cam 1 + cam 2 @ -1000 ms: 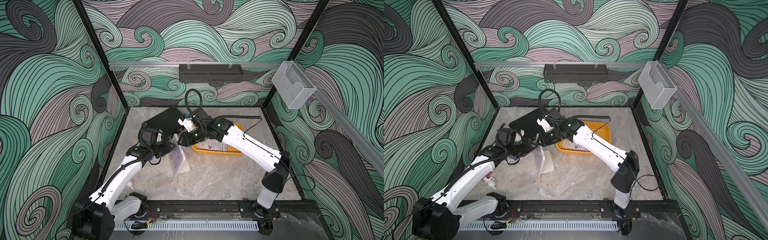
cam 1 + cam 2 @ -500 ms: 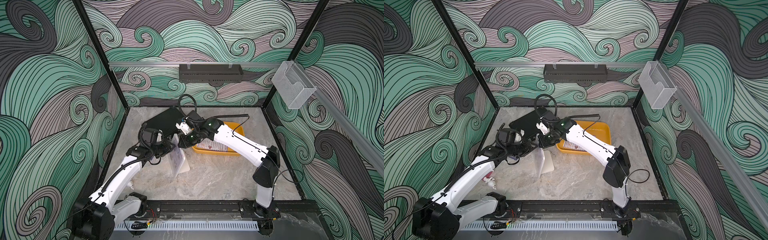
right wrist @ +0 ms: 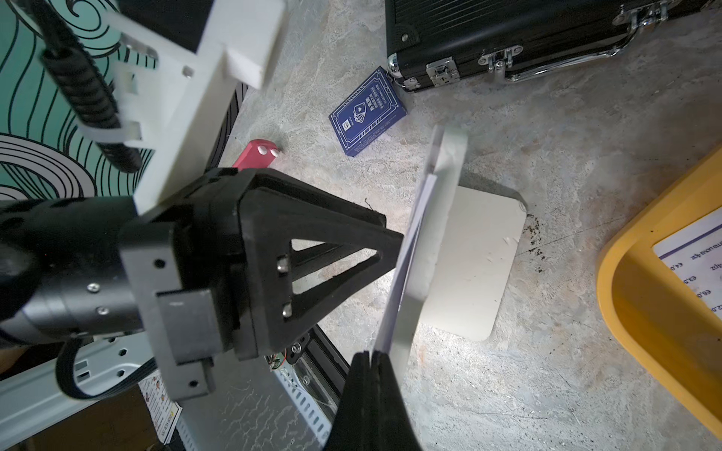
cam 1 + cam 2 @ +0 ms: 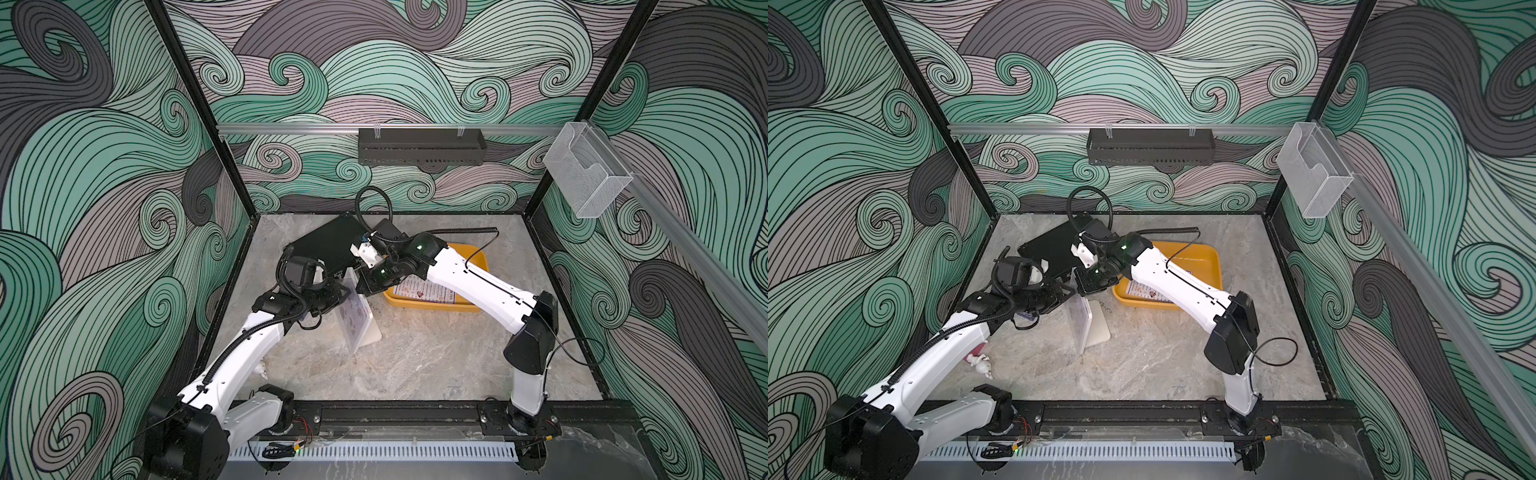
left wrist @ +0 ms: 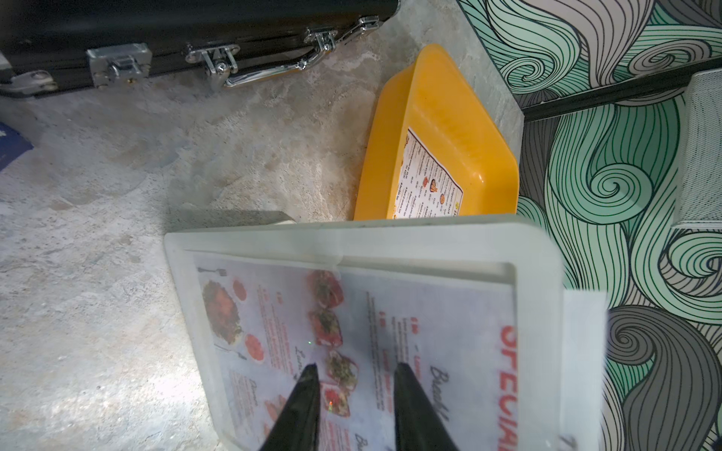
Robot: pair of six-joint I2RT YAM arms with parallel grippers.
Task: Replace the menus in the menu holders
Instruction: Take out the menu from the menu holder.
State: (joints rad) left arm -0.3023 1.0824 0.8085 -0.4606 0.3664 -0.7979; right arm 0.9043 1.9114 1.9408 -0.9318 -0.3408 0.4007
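The clear menu holder (image 4: 371,336) stands upright on its white foot at mid-table. Inside it sits a pinkish menu (image 5: 429,312) with a red heading. My left gripper (image 5: 355,371) is open, and its two fingertips rest spread against the holder's front face (image 5: 351,238). My right gripper (image 3: 371,355) is shut on the top edge of that menu (image 3: 394,296), right above the holder (image 3: 472,265). In both top views the two grippers meet at the holder's top, left (image 4: 338,297) and right (image 4: 361,289). A second menu (image 4: 424,291) lies flat in the yellow tray (image 4: 478,257).
A black case (image 4: 328,245) with metal latches lies behind the holder. A blue card (image 3: 367,111) and a red piece (image 3: 254,154) lie on the table beside it. A small pink and white toy (image 4: 978,359) sits under the left arm. On the walls hang a black rack (image 4: 419,145) and a clear box (image 4: 586,174).
My right gripper has moved down to the holder's top and shut on the menu's edge. The left gripper has stayed against the holder's face.
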